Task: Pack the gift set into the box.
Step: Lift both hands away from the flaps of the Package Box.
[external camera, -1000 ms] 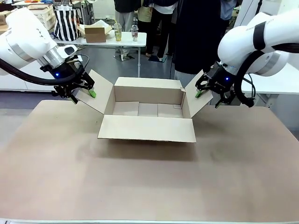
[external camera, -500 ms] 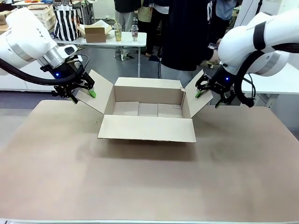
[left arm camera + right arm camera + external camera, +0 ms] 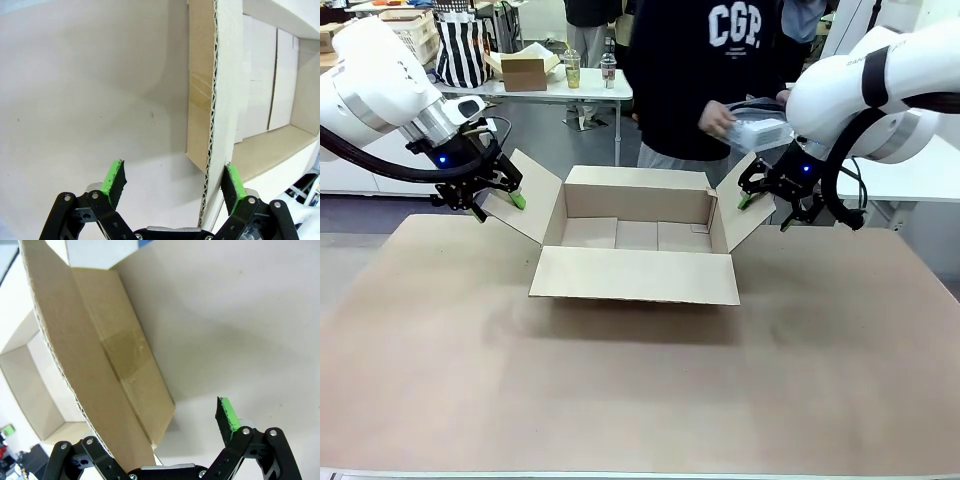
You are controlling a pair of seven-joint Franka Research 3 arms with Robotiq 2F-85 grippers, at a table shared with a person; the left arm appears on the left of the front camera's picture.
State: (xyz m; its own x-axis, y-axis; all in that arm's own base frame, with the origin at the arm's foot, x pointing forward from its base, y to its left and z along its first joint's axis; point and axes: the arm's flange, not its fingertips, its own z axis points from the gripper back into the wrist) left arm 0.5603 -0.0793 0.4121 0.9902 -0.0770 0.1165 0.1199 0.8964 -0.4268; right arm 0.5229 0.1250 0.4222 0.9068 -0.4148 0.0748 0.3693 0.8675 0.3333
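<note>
The box (image 3: 635, 236) lies open in the middle of the table, all four flaps folded outward and its floor bare. My left gripper (image 3: 496, 200) is open and straddles the left flap (image 3: 532, 196). In the left wrist view that flap's edge (image 3: 214, 125) runs between the fingers, close to the right pad (image 3: 233, 183). My right gripper (image 3: 761, 205) is open around the right flap (image 3: 741, 212). The right wrist view has this flap (image 3: 85, 365) covering one finger, with the other pad (image 3: 227, 415) standing free. A person at the far side holds the gift set (image 3: 756, 127) above the box's right end, partly behind my right arm.
The tan tabletop (image 3: 640, 390) in front of the box is bare. A white table farther back carries a small tan carton (image 3: 525, 70), a cup (image 3: 572, 68) and a bottle (image 3: 608, 66). A striped bag (image 3: 463, 50) stands behind my left arm.
The person has stepped up to the far edge and brought the gift set into view near my right arm. Both arms and the box have stayed still.
</note>
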